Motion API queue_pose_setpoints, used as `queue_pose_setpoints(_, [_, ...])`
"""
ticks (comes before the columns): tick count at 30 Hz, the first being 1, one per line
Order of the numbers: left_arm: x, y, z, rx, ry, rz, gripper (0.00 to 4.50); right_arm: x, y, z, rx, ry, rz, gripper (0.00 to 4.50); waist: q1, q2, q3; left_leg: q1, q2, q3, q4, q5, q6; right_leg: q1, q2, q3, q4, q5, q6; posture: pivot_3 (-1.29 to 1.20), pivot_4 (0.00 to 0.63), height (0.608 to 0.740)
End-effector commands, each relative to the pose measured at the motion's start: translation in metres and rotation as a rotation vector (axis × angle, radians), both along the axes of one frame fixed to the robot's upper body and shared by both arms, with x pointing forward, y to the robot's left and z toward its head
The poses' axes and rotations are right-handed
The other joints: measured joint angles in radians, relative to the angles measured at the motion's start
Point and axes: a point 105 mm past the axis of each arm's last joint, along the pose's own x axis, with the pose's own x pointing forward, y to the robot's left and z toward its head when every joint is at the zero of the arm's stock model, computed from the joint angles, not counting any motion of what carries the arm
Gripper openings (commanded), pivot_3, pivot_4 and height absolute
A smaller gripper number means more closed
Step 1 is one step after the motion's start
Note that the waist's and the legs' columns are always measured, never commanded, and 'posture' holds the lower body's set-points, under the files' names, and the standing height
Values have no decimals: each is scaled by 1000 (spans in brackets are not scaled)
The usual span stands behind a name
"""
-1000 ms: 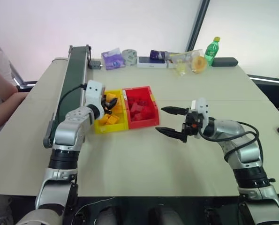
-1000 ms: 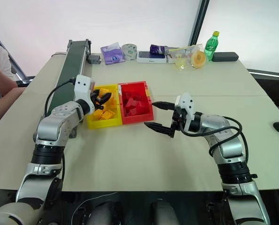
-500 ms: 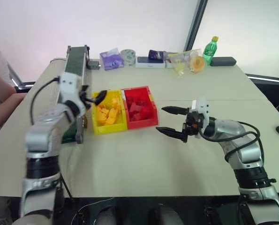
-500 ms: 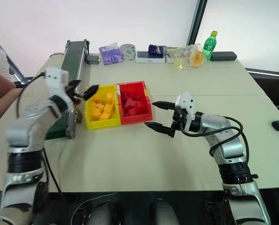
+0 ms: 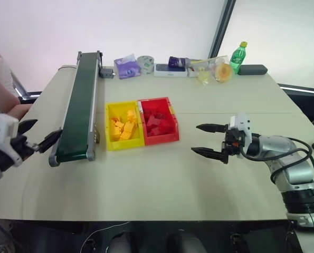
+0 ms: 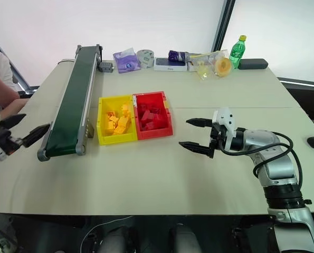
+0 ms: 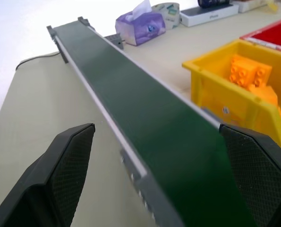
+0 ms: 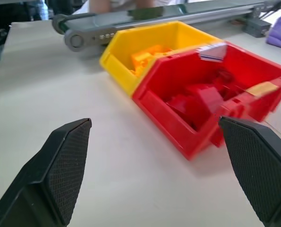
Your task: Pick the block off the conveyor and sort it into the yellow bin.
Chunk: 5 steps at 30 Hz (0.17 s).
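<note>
I held the left gripper (image 5: 39,135) spread and empty off the table's left edge beside the conveyor (image 5: 82,100); the right gripper (image 5: 209,140) likewise spread; the yellow bin (image 5: 110,144) apparently held several blocks.

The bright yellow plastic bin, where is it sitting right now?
In the left eye view the bright yellow plastic bin sits mid-table, joined to the red bin on its right, with the dark green conveyor belt on its left.

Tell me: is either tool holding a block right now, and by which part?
Nothing is held. The left tool stands open and empty beside the conveyor; the right tool hangs open and empty over the table.
</note>
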Motion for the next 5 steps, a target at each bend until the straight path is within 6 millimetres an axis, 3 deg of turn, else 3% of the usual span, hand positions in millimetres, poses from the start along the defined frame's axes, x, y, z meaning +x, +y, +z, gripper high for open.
queue_pose_setpoints(1, [-13,6,8,22,-49,0,4458,0,-4,10,6,-46,-4,4500,0,0,0,0,0,0,0,0,0,0,0,0,0,0,0,0,150,740])
queue_pose_setpoints(5, [-17,7,5,29,-62,11,4458,1,-4,11,4,-51,-4,4500,4,0,0,0,0,0,0,-2,3,0,-1,0,0,0,0,0,150,740])
